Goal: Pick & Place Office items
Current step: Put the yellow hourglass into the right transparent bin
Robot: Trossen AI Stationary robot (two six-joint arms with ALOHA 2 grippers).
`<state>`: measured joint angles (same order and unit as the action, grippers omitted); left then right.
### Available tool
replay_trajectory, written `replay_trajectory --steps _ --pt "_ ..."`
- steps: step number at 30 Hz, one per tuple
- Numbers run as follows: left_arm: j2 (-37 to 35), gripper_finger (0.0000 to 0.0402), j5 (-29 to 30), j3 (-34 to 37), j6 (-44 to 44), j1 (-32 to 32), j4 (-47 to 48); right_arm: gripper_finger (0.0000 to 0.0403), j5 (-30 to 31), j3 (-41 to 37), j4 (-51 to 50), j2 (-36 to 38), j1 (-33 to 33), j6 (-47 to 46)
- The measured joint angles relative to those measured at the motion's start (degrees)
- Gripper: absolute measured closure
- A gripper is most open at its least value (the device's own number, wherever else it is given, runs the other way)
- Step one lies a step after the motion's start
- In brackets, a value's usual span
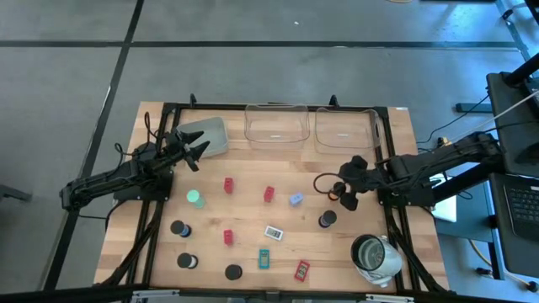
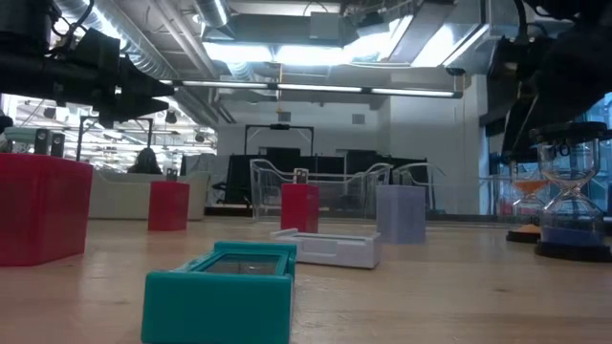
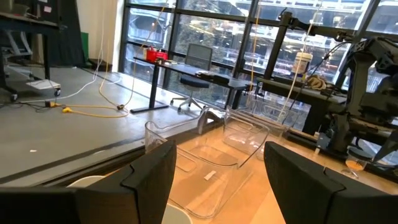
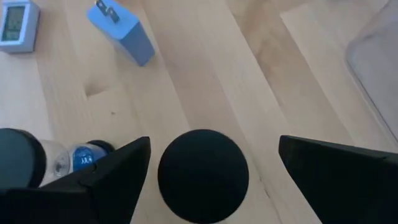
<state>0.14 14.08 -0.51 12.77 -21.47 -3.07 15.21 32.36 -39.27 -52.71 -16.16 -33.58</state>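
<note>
Small office items lie across the wooden table: red blocks (image 1: 228, 185) (image 1: 269, 194), a green disc (image 1: 195, 199), a white rectangle (image 1: 273, 232), a teal rectangle (image 1: 264, 258), a pale-blue cube (image 1: 296, 199) and black round caps (image 1: 179, 228). My right gripper (image 1: 344, 195) (image 4: 208, 171) is open and points down over one black round cap (image 4: 202, 174), a finger on either side with a gap at each. A second cap (image 1: 327, 219) stands beside it. My left gripper (image 1: 195, 151) (image 3: 217, 186) is open and raised by the grey tray (image 1: 208, 135).
Two clear trays (image 1: 275, 124) (image 1: 345, 128) sit along the table's far edge, right of the grey tray. A large silvery-white round container (image 1: 375, 255) stands at the near right corner. More red blocks (image 1: 227, 237) (image 1: 301, 270) and caps (image 1: 233, 272) lie toward the near edge.
</note>
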Motion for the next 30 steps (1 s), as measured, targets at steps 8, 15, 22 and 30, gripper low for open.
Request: replay_trajectory --steps 8,15,22,30 --pt "0.00 0.0162 -0.02 -0.02 -0.02 0.00 0.00 0.0044 -1.76 0.00 -0.66 -2.34 -0.04 -0.24" --pt "0.00 0.0162 -0.10 -0.02 -0.04 -0.01 0.02 0.0069 -2.22 -0.02 -0.68 -4.24 -0.04 -0.24" --pt "0.00 0.0162 -0.14 -0.02 -0.04 -0.01 0.02 0.0157 -2.68 -0.02 -0.66 -5.18 -0.07 -0.28" --pt "0.00 0.0162 -0.19 -0.01 -0.03 -0.01 0.02 0.0194 -2.81 -0.02 -0.63 -5.10 -0.04 -1.85"
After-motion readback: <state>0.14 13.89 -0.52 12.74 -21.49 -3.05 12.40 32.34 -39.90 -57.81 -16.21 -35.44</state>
